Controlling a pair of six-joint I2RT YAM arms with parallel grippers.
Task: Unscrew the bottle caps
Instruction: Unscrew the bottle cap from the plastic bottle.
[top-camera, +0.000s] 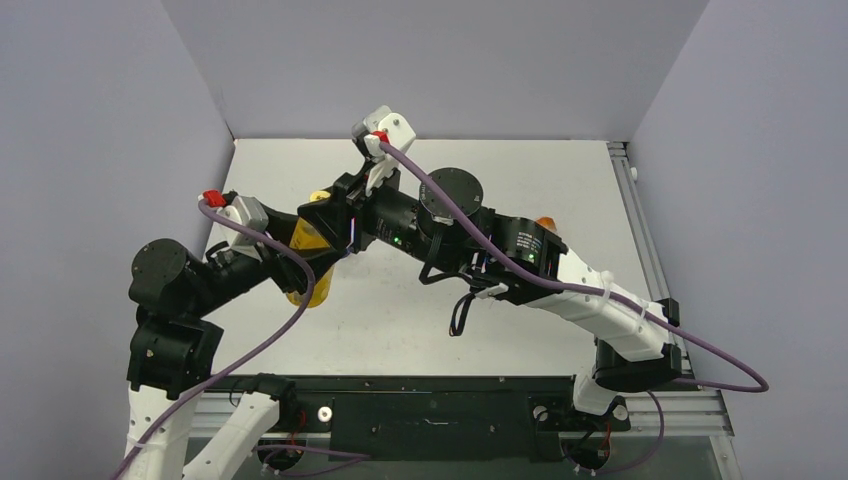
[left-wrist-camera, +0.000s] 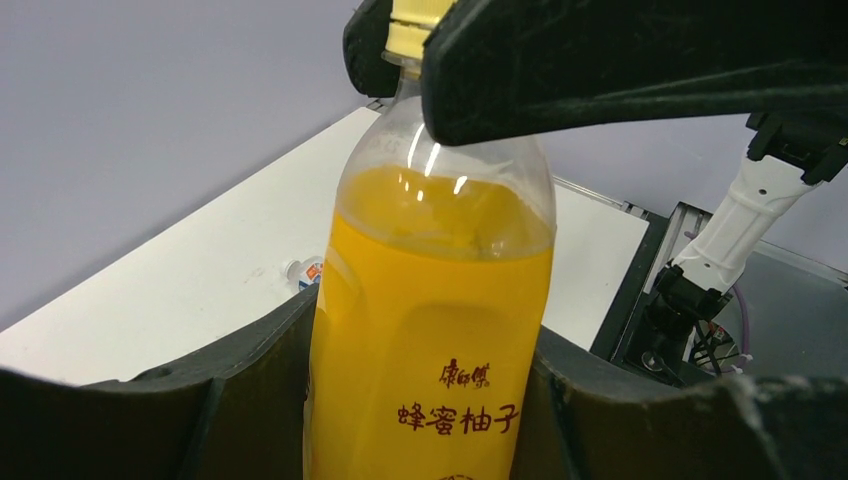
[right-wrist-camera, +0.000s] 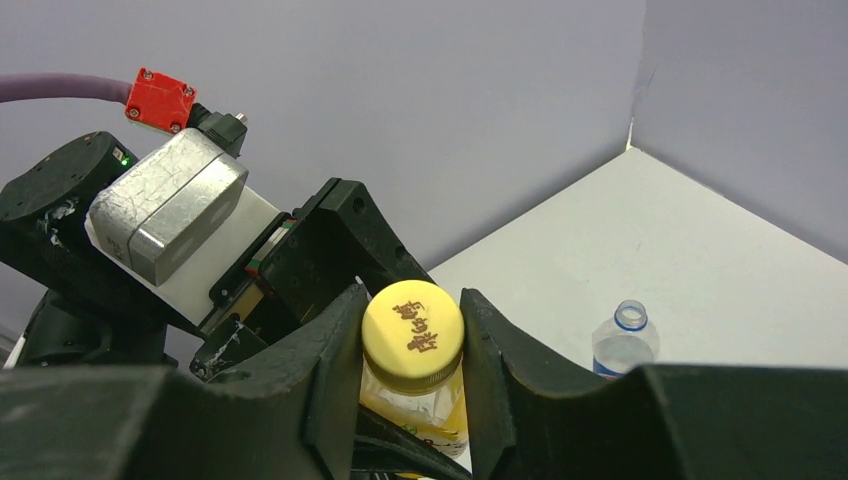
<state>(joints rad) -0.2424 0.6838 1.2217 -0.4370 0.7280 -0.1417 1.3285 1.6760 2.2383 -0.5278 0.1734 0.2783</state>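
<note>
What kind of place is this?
Probably a robot test booth: plain grey walls enclose a white table, and the left arm and right arm are bolted to a metal frame at its edge.

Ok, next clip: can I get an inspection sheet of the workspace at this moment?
Surface: white table.
Job's things: yellow bottle with yellow cap on; water bottle standing on the table, neck open; orange top peeks out behind the right arm.
Clutter: nothing seen.
Grippers: left gripper shut around the yellow bottle's body; right gripper shut on the yellow cap.
Cables: purple cables along both arms.
Surroundings: plain grey walls on three sides.
</note>
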